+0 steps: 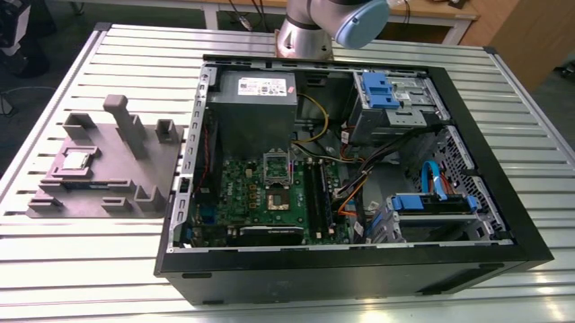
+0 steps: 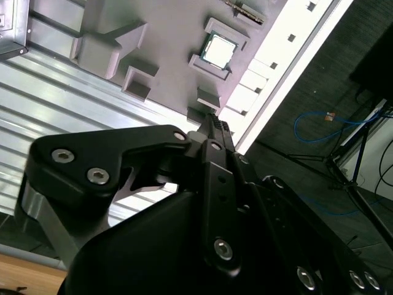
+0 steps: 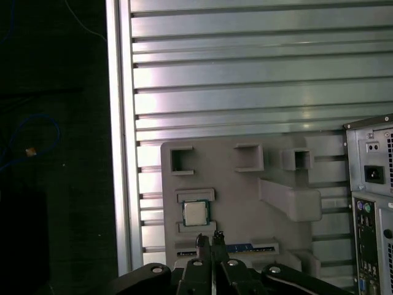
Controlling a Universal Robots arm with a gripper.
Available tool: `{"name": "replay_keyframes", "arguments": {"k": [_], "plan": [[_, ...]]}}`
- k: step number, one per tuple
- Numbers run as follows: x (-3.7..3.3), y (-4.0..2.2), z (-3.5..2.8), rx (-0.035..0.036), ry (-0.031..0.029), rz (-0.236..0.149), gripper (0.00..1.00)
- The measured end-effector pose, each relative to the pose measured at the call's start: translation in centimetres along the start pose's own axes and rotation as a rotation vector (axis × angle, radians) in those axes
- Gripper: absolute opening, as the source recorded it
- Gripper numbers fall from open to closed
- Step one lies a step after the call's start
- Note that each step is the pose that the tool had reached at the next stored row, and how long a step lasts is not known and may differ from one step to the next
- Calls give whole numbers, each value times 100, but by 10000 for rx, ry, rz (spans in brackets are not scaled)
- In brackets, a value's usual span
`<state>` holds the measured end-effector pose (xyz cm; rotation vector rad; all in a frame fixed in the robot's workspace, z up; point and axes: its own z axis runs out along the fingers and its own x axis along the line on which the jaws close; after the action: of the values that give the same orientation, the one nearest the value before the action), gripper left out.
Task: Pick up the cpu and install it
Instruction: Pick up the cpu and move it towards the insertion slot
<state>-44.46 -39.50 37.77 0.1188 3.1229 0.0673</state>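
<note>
Cpu (image 3: pixel 194 213) sits in the grey tray (image 3: pixel 245 184); the first wrist view shows the hand (image 3: pixel 209 237) together, empty.

The cpu (image 1: pixel 75 160) lies in a shallow seat of the grey fixture plate (image 1: pixel 108 176), and the air over it is free. In the first wrist view nothing stands between it and the hand (image 3: pixel 209 238). Low blocks (image 3: pixel 195 195) frame the seat on two sides. A tall post (image 1: pixel 117 111) rises on the plate toward the computer case (image 1: pixel 187 168). Inside the case, the open socket (image 1: pixel 277 196) is hemmed in by its upright bracket (image 1: pixel 276 165), the power supply box (image 1: pixel 256 111) and loose cables (image 1: pixel 359 183).
</note>
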Motion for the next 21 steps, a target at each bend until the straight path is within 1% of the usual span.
{"name": "replay_keyframes", "arguments": {"k": [1,3,4,5,6,8,9,12,13,14,21], "plan": [[0,0,0,0,0,-1,16],[0,0,0,0,1,-1,29],[0,0,0,0,0,-1,29],[1,0,0,0,1,-1,35],[1,0,0,0,0,0,35],[1,0,1,0,0,0,47],[1,0,1,0,0,0,47],[2,0,1,0,0,0,64],[2,0,1,0,0,0,64],[2,0,1,1,1,0,71],[4,-1,6,1,1,-1,71]]}}
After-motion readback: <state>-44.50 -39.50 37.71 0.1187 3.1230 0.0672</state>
